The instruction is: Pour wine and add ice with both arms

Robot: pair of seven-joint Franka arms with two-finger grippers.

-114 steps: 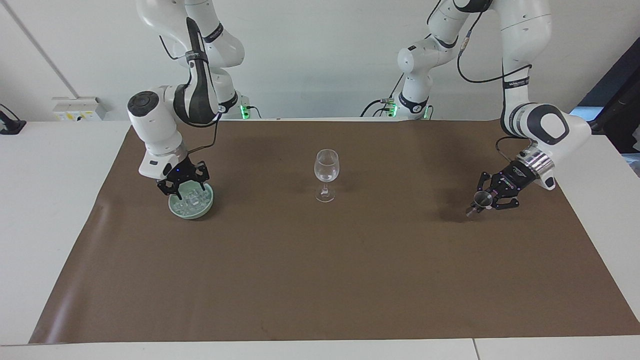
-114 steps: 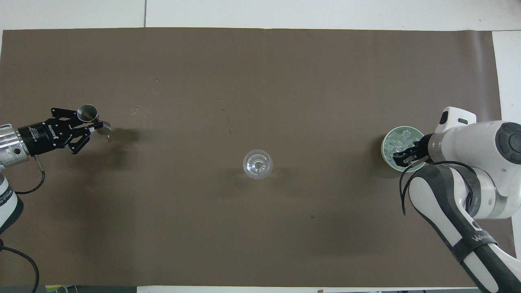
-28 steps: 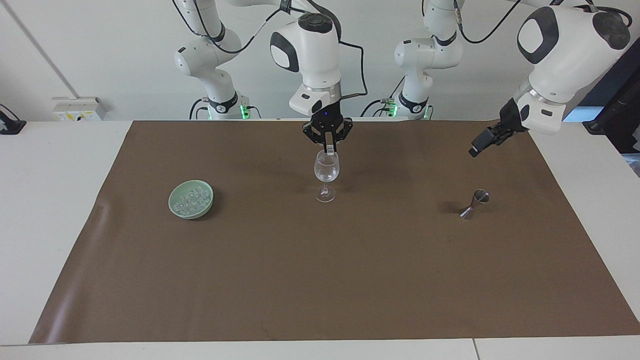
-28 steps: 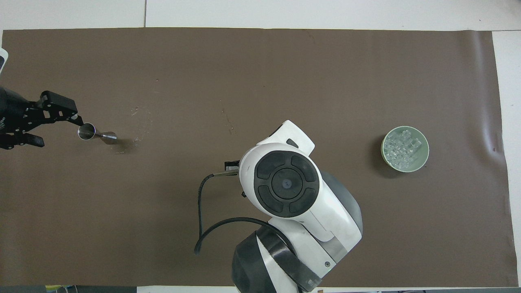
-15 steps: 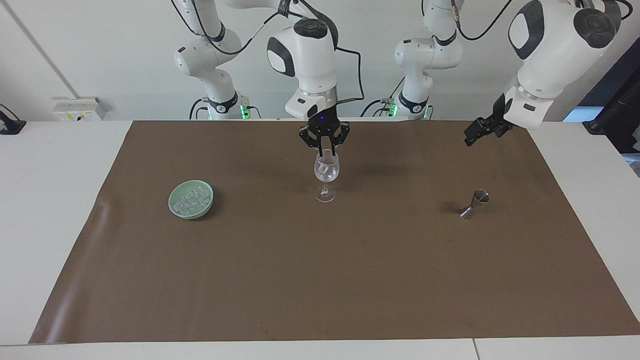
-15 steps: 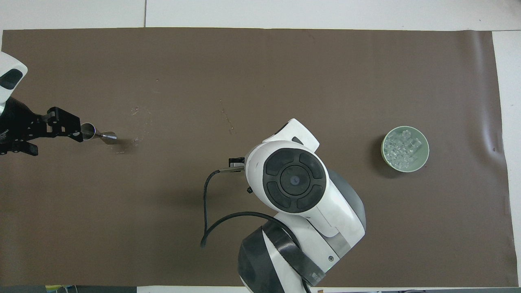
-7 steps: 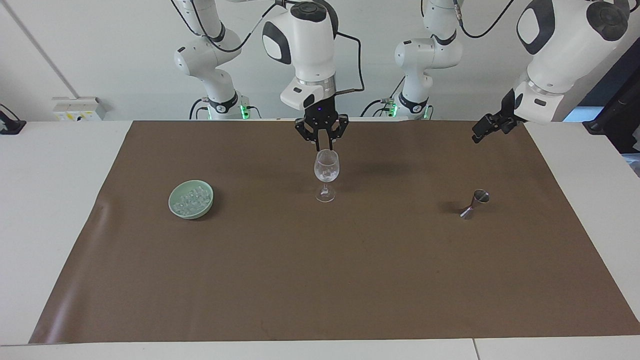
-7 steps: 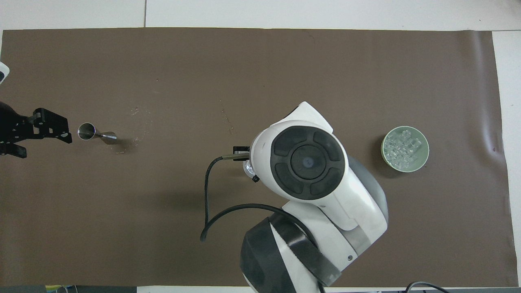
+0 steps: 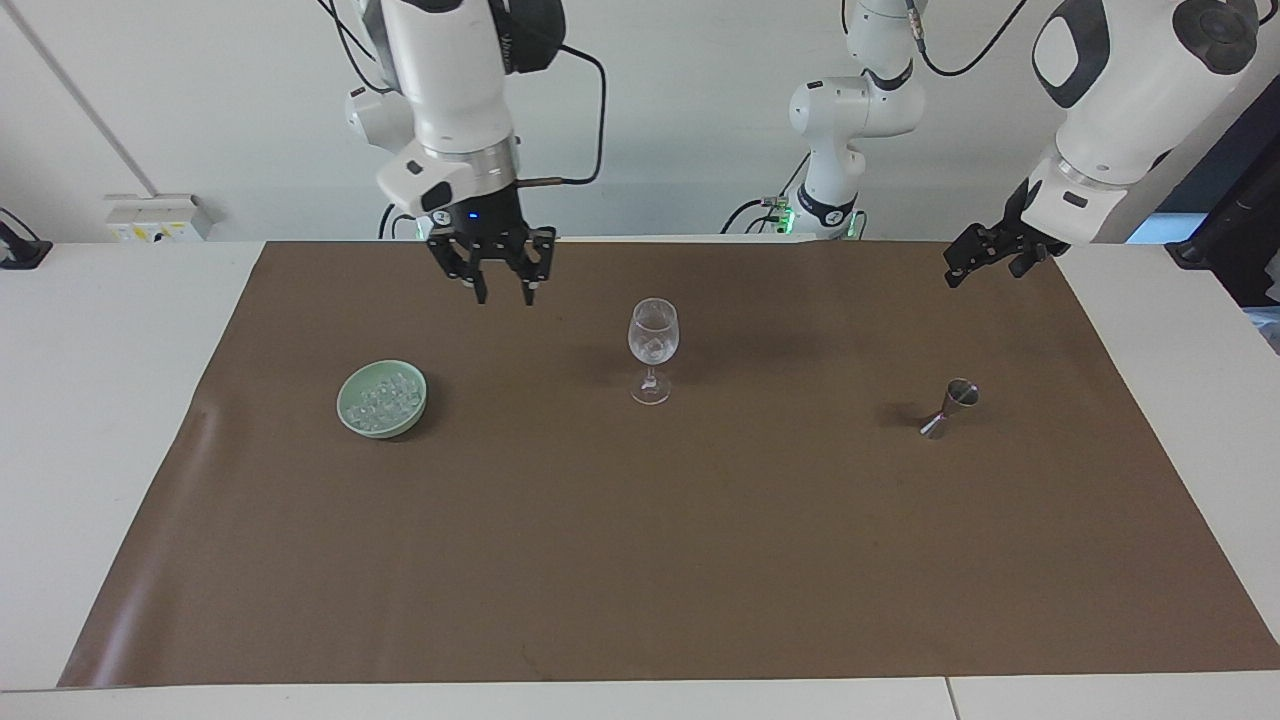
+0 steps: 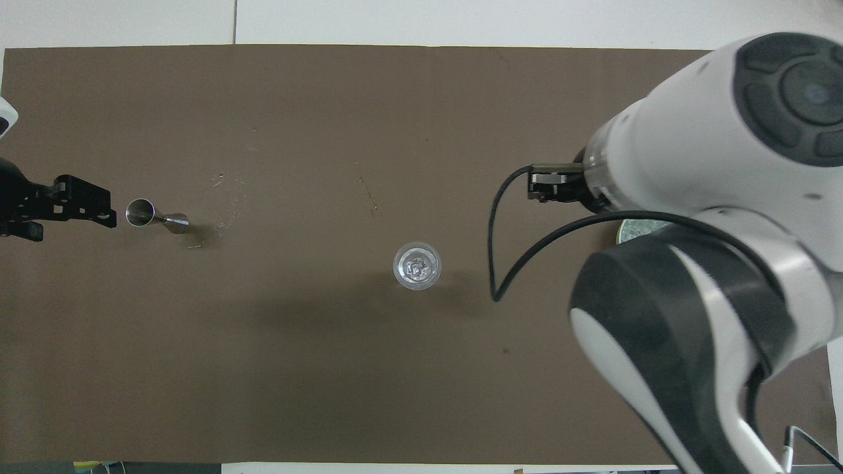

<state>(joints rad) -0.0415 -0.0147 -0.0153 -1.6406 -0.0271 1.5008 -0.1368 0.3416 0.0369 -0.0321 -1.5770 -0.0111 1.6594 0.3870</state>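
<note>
A clear stemmed wine glass (image 9: pixel 653 335) (image 10: pixel 417 265) stands at the middle of the brown mat, and a small clear ice cube lies in its bowl. More ice (image 9: pixel 380 395) fills the pale green bowl (image 9: pixel 345 412) toward the right arm's end. The overhead view shows only a sliver of that bowl (image 10: pixel 642 230) under the right arm. My right gripper (image 9: pixel 505 292) hangs open and empty, high over the mat between bowl and glass. The steel jigger (image 9: pixel 950 405) (image 10: pixel 151 216) stands alone toward the left arm's end. My left gripper (image 9: pixel 983 272) (image 10: pixel 76 227) waits raised beside it, open and empty.
The brown mat (image 9: pixel 640 560) covers most of the white table (image 9: pixel 100 400). The right arm's bulky wrist (image 10: pixel 724 164) and a black cable loop (image 10: pixel 500 250) block much of the overhead view at that end.
My right gripper has risen from over the wine glass, swung toward the green bowl and spread its fingers. An ice cube now lies in the glass. The left gripper has set down the jigger, opened and risen.
</note>
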